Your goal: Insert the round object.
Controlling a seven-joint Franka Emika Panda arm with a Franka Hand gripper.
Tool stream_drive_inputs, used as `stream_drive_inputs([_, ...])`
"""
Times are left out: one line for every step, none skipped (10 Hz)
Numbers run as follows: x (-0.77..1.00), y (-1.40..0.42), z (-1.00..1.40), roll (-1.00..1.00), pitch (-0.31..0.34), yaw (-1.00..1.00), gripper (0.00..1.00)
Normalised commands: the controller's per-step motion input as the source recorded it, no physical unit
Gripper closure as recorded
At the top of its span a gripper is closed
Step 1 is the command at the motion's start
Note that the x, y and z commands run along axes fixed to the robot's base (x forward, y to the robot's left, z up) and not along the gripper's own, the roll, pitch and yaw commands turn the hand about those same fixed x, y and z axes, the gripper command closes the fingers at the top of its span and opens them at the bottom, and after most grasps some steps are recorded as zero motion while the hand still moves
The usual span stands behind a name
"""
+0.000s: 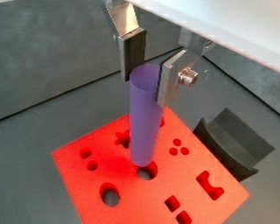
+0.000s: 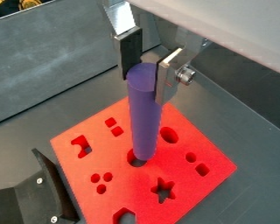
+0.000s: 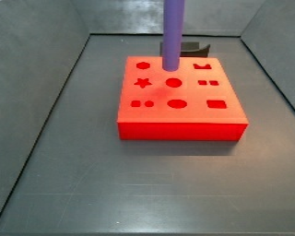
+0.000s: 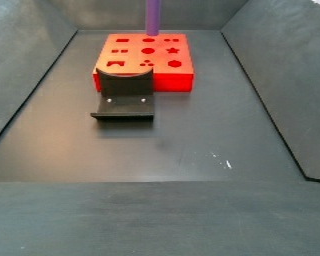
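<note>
Dark grey surface (image 4: 176, 140) walled by grey panels carries a red block (image 3: 180, 98) with shaped holes and, just beside it, the dark fixture (image 4: 124, 96). The gripper (image 1: 152, 63) clamps the top of the round object (image 1: 143, 118), a purple peg standing upright, lower end still above the block, near a round hole.

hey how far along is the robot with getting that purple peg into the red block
Done: the gripper has the purple peg clamped upright between its fingers, above the red block. In hand: in both wrist views the peg's lower tip shows near a round hole, still above the block. Left: all of the peg stands above the block in a side view, so it has to go down, then be released. The fixture stands empty.
</note>
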Motion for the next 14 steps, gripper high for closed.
stream_drive_inputs([0.02, 0.03, -0.17, 0.05, 0.000, 0.08, 1.00])
stream_drive_inputs([0.08, 0.12, -0.24, 0.11, 0.000, 0.16, 1.00])
stream_drive_inputs([0.13, 0.11, -0.23, 0.12, 0.000, 0.21, 1.00])
stream_drive_inputs([0.19, 0.02, -0.19, 0.11, 0.000, 0.23, 1.00])
stream_drive_inputs([0.24, 0.00, -0.20, 0.11, 0.000, 0.25, 1.00])
stream_drive_inputs([0.27, 0.00, -0.22, 0.09, 0.000, 0.25, 1.00])
stream_drive_inputs([0.23, 0.00, -0.23, 0.11, 0.000, 0.23, 1.00])
stream_drive_inputs([0.19, 0.00, -0.21, 0.11, 0.000, 0.21, 1.00])
stream_drive_inputs([0.18, 0.00, -0.19, 0.09, 0.000, 0.20, 1.00])
stream_drive_inputs([0.18, 0.00, -0.18, 0.09, 0.000, 0.19, 1.00])
stream_drive_inputs([0.16, 0.00, -0.18, 0.09, 0.000, 0.18, 1.00])
stream_drive_inputs([0.13, 0.00, -0.18, 0.09, 0.000, 0.17, 1.00])
stream_drive_inputs([0.11, 0.00, -0.19, 0.10, 0.000, 0.16, 1.00])
stream_drive_inputs([0.08, 0.00, -0.22, 0.10, 0.000, 0.15, 1.00])
